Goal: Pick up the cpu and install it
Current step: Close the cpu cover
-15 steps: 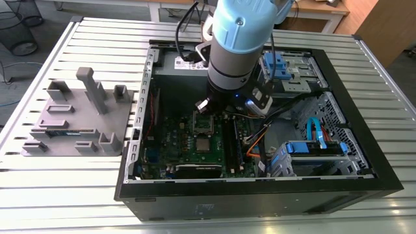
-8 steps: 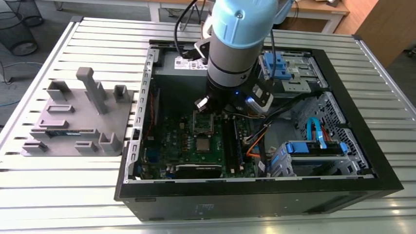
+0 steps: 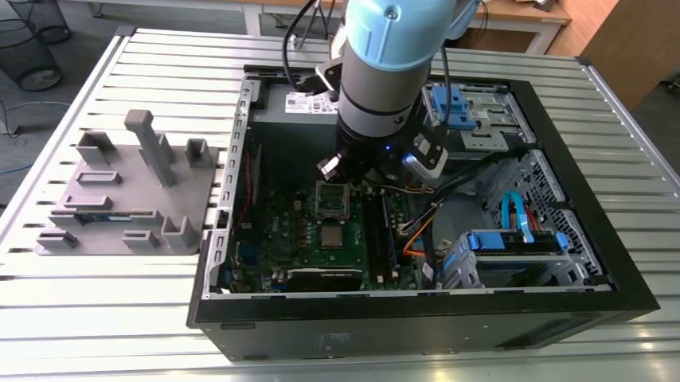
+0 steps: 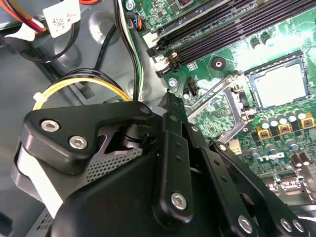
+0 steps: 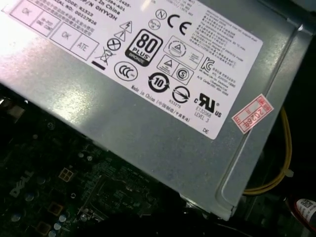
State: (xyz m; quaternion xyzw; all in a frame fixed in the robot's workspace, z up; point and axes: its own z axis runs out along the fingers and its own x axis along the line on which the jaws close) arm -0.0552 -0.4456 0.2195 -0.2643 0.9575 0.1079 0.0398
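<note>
Claw [image 3: 356,179]: hangs inside the open case [image 3: 425,318], just above centre of the exterior view. It is pressed together, and nothing shows in its grip.
Cpu [image 3: 333,235]: the pale square lying flat in the socket frame, at centre of the exterior view. In the second wrist view it reads as a light, square face [image 4: 279,85] – judge it already in the socket, though you cannot confirm that it is fully seated.
Key relation: the cpu lies just below the claw in the exterior view, toward the frame's lower edge and near, not touching.
Long axis: none – the chip is square, so only its edges matter, and they run parallel to the socket frame.
Plate [image 3: 333,199]: the socket's metal frame, swung open, lies between claw and cpu.
Edges: memory slots [image 4: 222,29] run beside the socket; the power supply [image 5: 148,123] sits close on the far side.
Open room: tight. Cables [image 4: 79,86] loop beside the claw, and there is free space only straight up.
Tray [image 3: 127,199]: at the exterior view's left, right beside the case.
</note>
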